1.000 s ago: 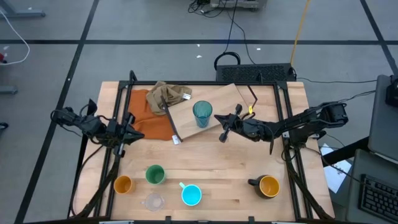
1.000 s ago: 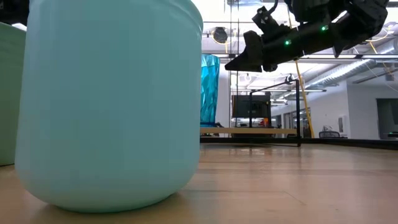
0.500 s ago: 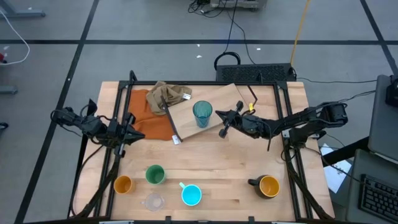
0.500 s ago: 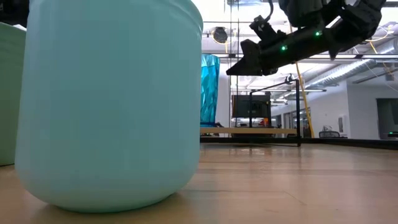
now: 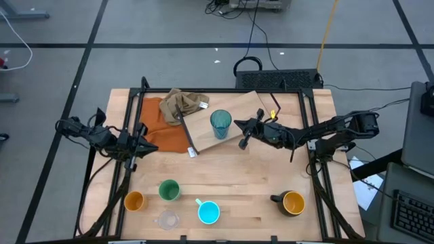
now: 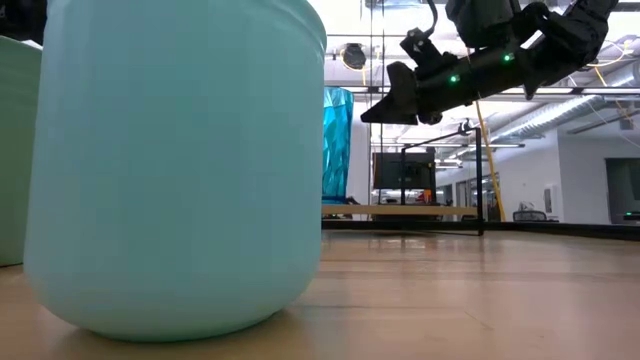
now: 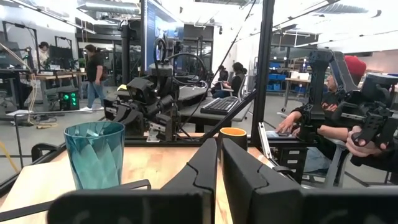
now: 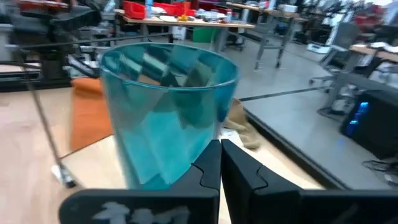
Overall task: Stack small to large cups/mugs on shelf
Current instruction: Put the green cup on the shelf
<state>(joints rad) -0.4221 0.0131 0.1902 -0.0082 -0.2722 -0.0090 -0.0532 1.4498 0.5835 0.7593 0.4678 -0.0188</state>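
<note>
Just beside the closed right end effector [image 5: 245, 133] stands the teal tumbler [image 5: 220, 124].

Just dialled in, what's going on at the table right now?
The tall teal translucent tumbler stands alone on the light wooden shelf board. The right gripper, shut and empty, hangs just beside it. The left gripper, also shut, waits at the table's left edge. The orange cup, green cup, clear glass, light-blue handled mug and black mug with yellow-orange inside sit along the near side, not yet stacked.
</note>
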